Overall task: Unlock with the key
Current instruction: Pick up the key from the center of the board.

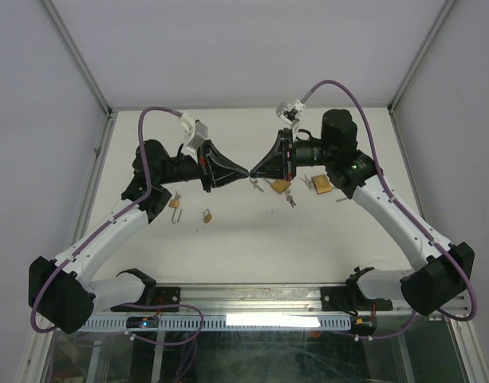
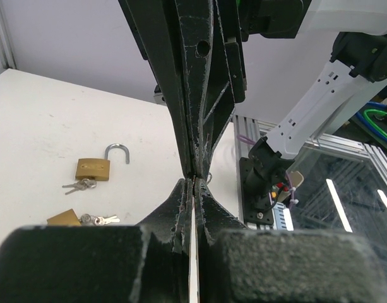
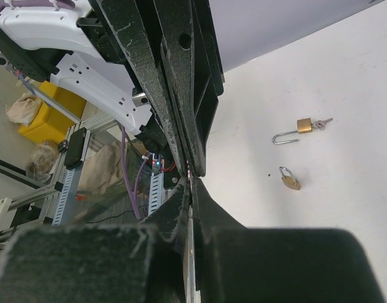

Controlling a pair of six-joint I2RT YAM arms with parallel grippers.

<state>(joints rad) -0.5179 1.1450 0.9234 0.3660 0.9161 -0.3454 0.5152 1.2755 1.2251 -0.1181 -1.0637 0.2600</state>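
White bench (image 1: 252,247) is carrying brass padlocks (image 1: 281,186) and keys (image 2: 83,185) below; I am pressing my closed left tool (image 1: 244,171) against my closed right tool (image 1: 255,172) midair, and pushing harder is risking skewed fingers.

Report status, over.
Left gripper and right gripper both shut, tips meeting mid-air; can't tell if anything is pinched. Padlocks and keys on table, three shackles open. Nothing blocking.

Lab test cell: aluminium frame (image 1: 78,60), white panel walls (image 1: 252,48).
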